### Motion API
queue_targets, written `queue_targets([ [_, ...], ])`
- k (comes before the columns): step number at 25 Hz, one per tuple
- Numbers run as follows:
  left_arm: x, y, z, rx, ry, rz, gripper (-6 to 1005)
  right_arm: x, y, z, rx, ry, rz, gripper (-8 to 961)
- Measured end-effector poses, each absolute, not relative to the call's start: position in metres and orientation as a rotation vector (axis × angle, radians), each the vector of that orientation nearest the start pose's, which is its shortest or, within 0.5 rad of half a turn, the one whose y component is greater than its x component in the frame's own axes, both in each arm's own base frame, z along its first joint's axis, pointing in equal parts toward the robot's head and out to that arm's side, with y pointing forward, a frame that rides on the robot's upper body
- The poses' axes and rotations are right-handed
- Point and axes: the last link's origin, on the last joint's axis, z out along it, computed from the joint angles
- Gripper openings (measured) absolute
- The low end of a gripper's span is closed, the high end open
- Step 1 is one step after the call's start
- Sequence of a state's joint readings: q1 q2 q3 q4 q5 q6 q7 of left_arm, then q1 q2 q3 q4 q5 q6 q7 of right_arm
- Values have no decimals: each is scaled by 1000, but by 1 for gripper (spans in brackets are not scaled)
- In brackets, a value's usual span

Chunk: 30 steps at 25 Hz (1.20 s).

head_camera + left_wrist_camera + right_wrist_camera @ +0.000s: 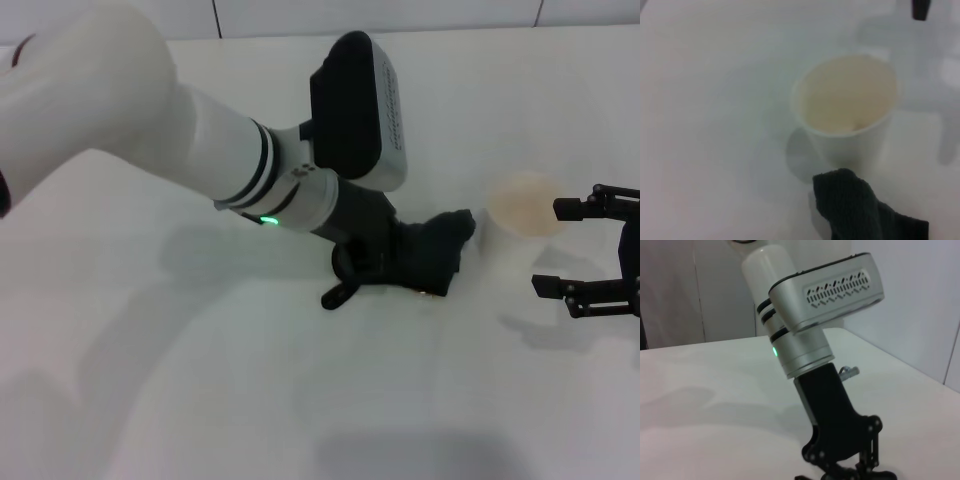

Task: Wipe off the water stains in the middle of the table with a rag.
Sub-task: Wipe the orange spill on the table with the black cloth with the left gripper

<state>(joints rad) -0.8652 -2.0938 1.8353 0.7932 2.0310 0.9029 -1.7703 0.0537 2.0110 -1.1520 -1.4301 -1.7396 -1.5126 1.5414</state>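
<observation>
The dark rag [430,255] lies bunched on the white table [200,380] near its middle, and my left gripper [385,268] is shut on it, pressing it down to the surface. In the left wrist view a fold of the rag [860,212] lies right beside the paper cup [847,105]. The water stains are hidden. At the right edge my right gripper [546,247] hangs open well above the table, its fingers [570,208] close to the cup [520,215] but not touching it.
The pale paper cup stands upright just right of the rag. My left arm [805,340] slopes down from the far left across the table. One finger of the right gripper [920,9] shows beyond the cup.
</observation>
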Motion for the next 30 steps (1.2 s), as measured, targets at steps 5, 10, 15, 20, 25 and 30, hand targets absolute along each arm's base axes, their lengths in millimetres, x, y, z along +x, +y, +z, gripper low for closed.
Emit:
queue_targets([
  [5, -126, 360, -141, -2996, 232, 234, 67, 249, 266, 69, -2689, 259, 405, 858],
  [10, -127, 351, -146, -3026, 248, 239, 67, 249, 266, 69, -2689, 260, 406, 858],
  [15, -126, 347, -148, -3044, 252, 235, 66, 248, 266, 70, -2689, 259, 406, 858],
  [20, -129, 347, -146, -3039, 235, 229, 66, 248, 266, 70, -2689, 258, 406, 858],
  [25, -133, 353, -141, -3013, 219, 242, 66, 248, 266, 70, -2689, 258, 406, 858],
  [30, -141, 364, -132, -2967, 187, 265, 66, 248, 266, 69, -2691, 257, 406, 858],
])
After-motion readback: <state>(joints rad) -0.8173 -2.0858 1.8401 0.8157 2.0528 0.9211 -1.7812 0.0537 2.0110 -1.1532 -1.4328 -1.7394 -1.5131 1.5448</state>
